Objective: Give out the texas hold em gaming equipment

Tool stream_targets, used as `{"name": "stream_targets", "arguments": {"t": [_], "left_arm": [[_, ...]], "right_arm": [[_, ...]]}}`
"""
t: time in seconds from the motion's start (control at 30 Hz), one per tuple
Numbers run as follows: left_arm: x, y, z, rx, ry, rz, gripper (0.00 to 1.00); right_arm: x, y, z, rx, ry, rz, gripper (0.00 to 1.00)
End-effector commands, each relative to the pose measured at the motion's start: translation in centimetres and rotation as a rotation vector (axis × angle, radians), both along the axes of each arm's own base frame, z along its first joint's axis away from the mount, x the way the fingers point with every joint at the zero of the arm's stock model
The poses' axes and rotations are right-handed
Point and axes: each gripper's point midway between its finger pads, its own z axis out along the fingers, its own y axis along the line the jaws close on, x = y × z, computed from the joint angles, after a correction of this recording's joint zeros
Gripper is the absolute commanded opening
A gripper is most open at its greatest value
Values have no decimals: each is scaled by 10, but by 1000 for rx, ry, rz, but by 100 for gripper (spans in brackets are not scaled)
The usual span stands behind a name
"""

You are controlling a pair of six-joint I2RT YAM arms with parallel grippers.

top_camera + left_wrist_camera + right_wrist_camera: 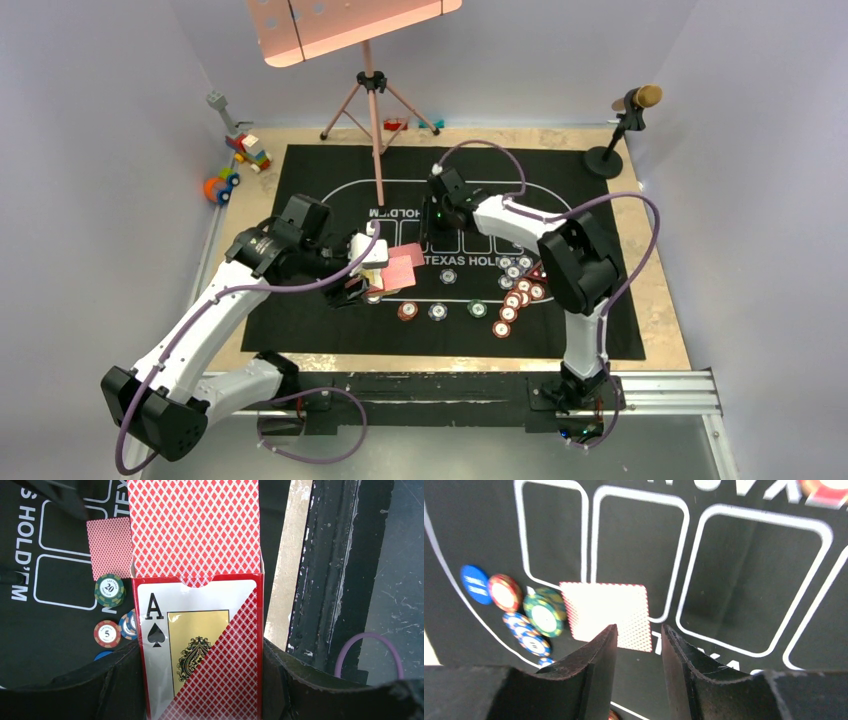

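My left gripper is shut on the red card box, whose front shows an ace of spades. Red-backed cards stick out of its open top. One card lies face down on the black mat beyond the box, beside a green chip and a red chip. My right gripper hovers open over the mat with nothing between its fingers. Just past its tips lies the same card. Left of it sit a blue button disc and mixed chips. More chips cluster near the right arm.
The black printed mat covers most of the wooden table. A pink music stand's tripod stands at the back centre and a microphone stand at the back right. Colourful toy blocks lie at the back left.
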Motion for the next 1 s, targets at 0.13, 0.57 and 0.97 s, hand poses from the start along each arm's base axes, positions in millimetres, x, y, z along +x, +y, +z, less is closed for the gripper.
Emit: {"name": "stream_targets", "arguments": {"t": [0.13, 0.57, 0.97], "left_arm": [[3, -5, 15, -44, -41, -12, 10], [3, -4, 15, -39, -44, -9, 10], [4, -5, 15, -40, -41, -7, 10]], "right_arm": [[-29, 15, -41, 23, 114, 45, 40], [-47, 53, -57, 26, 163, 133, 37], [-41, 65, -44, 17, 134, 178, 36]]}}
